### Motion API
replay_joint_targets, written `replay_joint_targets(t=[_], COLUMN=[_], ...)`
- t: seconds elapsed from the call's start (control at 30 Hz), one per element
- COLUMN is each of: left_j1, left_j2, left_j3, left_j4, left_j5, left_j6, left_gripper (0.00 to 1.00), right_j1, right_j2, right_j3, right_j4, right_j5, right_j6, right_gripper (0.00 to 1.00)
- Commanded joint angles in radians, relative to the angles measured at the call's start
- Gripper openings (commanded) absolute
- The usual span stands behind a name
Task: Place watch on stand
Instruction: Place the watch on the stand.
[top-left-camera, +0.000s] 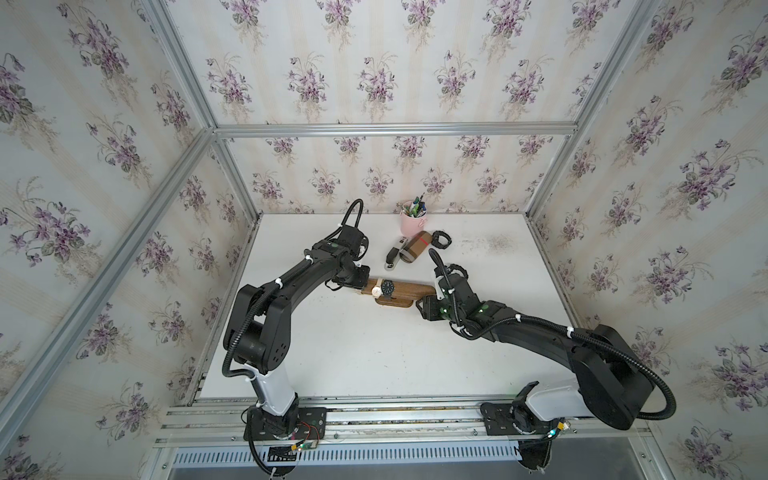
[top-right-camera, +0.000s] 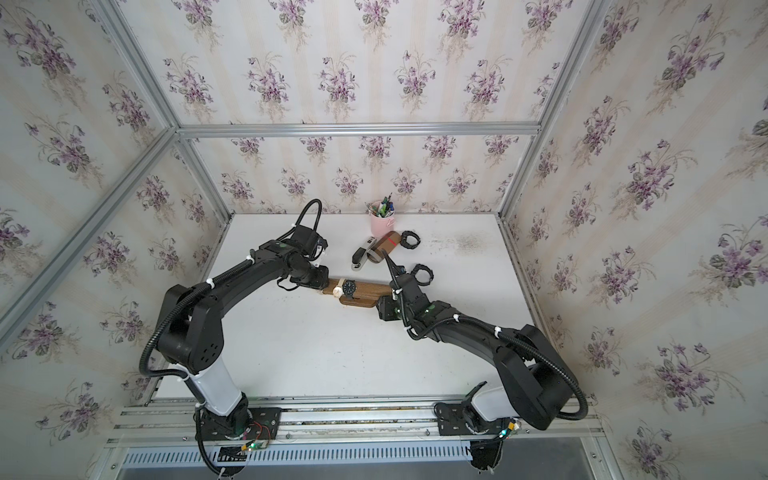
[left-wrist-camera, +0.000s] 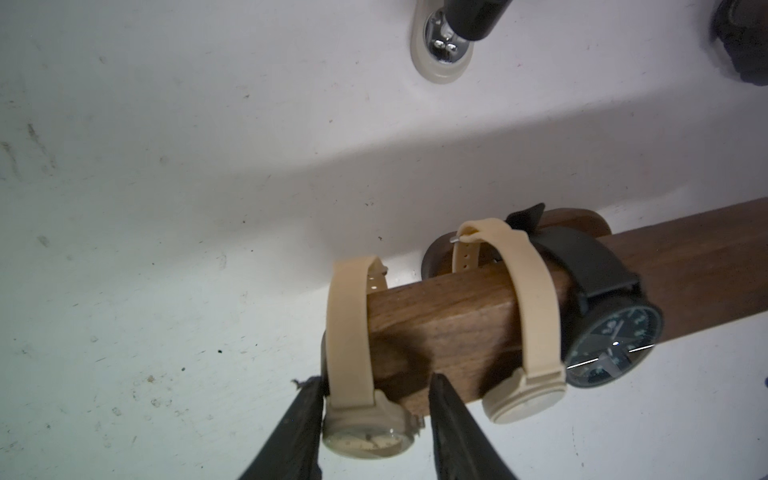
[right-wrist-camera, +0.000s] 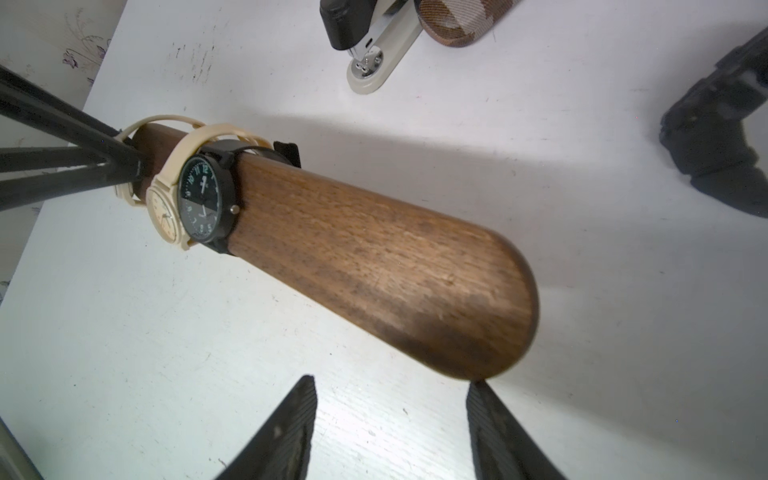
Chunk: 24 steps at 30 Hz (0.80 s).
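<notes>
Since the beige watch (left-wrist-camera: 365, 436) is looped over the very end of the stand (right-wrist-camera: 374, 257), the step in hand looks like letting go cleanly. Its strap goes round the bar just outside a second beige watch (left-wrist-camera: 523, 399) and a black watch (left-wrist-camera: 611, 340).

The left gripper (left-wrist-camera: 376, 378) has its jaws parted on either side of the watch case. One finger sits against the strap and a thin gap shows at the other, so I judge it has no firm hold.

To do this well, the jaws should spread evenly. The gripper should then back straight out along the line of the bar, so no fingertip hooks the strap and pulls the watch off the end.

From its base, the left arm rises to a bent elbow and reaches down to that end. The right arm lies low over the table (top-left-camera: 353, 353). The right gripper (right-wrist-camera: 390, 380) is wide apart and empty, just short of the bar's other rounded end.
</notes>
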Motion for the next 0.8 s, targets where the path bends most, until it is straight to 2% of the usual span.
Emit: replay_joint_targets(t=[0.0, 0.4, 0.77], left_j1=[-0.004, -0.003, -0.005], left_j2=[-0.010, -0.002, 0.028], left_j3=[-0.002, 0.001, 0.038], left_j4=[0.017, 0.028, 0.040], left_j5=[0.033, 0.054, 0.072], left_j6=[-0.002, -0.011, -0.010], left_gripper=[0.44, 0.42, 0.38], right_j1=[-0.003, -0.003, -0.003], right_j2=[0.008, 0.011, 0.017], right_j3=[0.005, 0.004, 0.005], right_j4=[0.024, 0.030, 0.026], right_j5=[0.006, -0.006, 0.003], right_j6=[0.006, 0.006, -0.003], right_gripper=[0.59, 0.58, 0.51])
